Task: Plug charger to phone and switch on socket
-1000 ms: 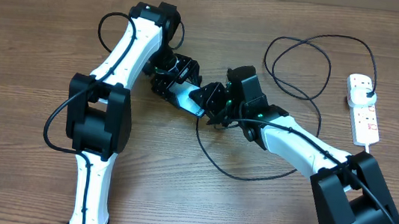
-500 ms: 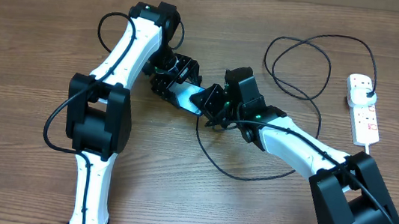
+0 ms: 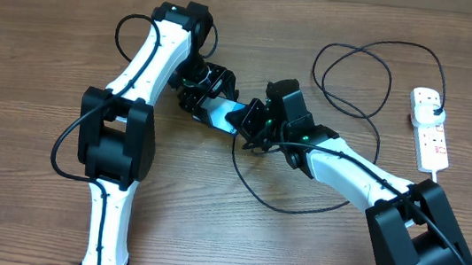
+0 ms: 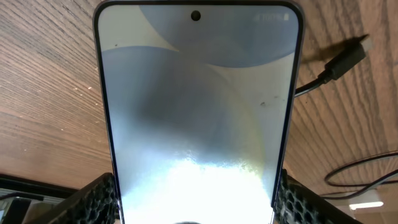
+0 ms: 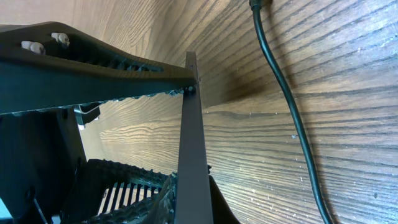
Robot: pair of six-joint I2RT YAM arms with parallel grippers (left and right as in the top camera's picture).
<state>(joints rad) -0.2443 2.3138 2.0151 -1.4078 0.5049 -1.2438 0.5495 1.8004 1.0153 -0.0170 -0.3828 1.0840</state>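
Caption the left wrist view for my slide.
Left end effector holds the phone by its sides; the charger tip lies unplugged alongside.

The phone (image 4: 198, 124), slim with a pale blue-grey screen and dark edges, sits near the middle of the worktop. Its long sides are held between the pads of the left gripper (image 3: 208, 101). The charger (image 3: 350, 70), a thin black cable, lies in loops between the phone and the right edge. Its connector tip (image 4: 349, 57) is just beside the phone's top corner, not inserted. The socket (image 3: 432, 139), a white strip with red markings, lies along the right edge, with the black plug (image 3: 433, 104) in its far end.
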